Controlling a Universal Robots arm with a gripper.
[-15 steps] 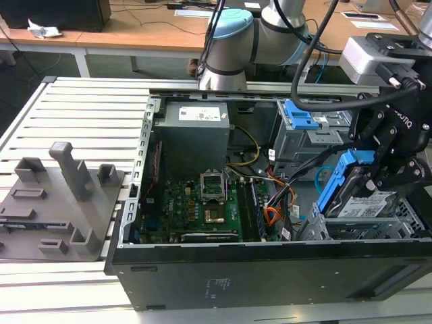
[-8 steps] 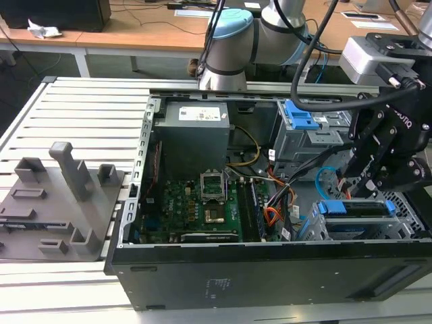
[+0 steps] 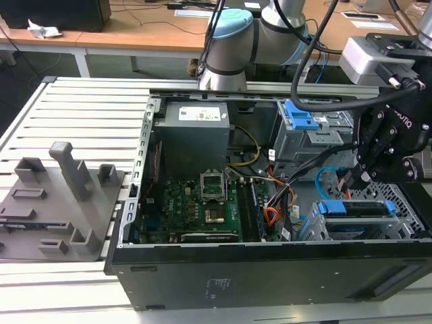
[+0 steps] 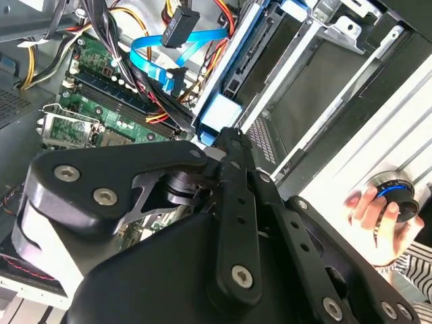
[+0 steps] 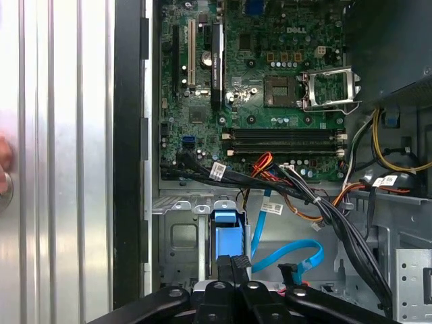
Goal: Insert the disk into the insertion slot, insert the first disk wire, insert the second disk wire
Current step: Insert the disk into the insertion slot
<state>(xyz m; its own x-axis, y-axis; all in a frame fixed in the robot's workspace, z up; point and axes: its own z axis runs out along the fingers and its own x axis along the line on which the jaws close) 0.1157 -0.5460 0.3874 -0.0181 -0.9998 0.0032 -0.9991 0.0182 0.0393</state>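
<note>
The disk [image 3: 356, 206], in its blue carrier, lies in the grey perforated insertion slot [image 3: 407, 202] at the case's front, on the exterior view's right. My gripper [image 3: 361, 179] hangs just above it, fingers pressed together with nothing seen between them. In both wrist views the fingertips [image 5: 233, 264] sit right at the carrier's blue end [image 5: 226, 233] [image 4: 219, 111]. The light-blue second disk wire [image 5: 291, 257] [image 4: 158, 54] loops loose beside the gripper, its black plug free. The orange, red and black first disk wire [image 4: 214, 12] ends in a black plug [image 4: 179, 28] hanging beside the gripper.
A taller grey cage with a blue latch [image 3: 305, 121] stands behind the slot. Black cable bundles [image 5: 317, 202] cross between the motherboard [image 3: 202, 202] and the bay. A grey fixture block [image 3: 61, 196] sits on the slatted table. A person's hand [image 4: 374, 216] rests on a knob beside the case.
</note>
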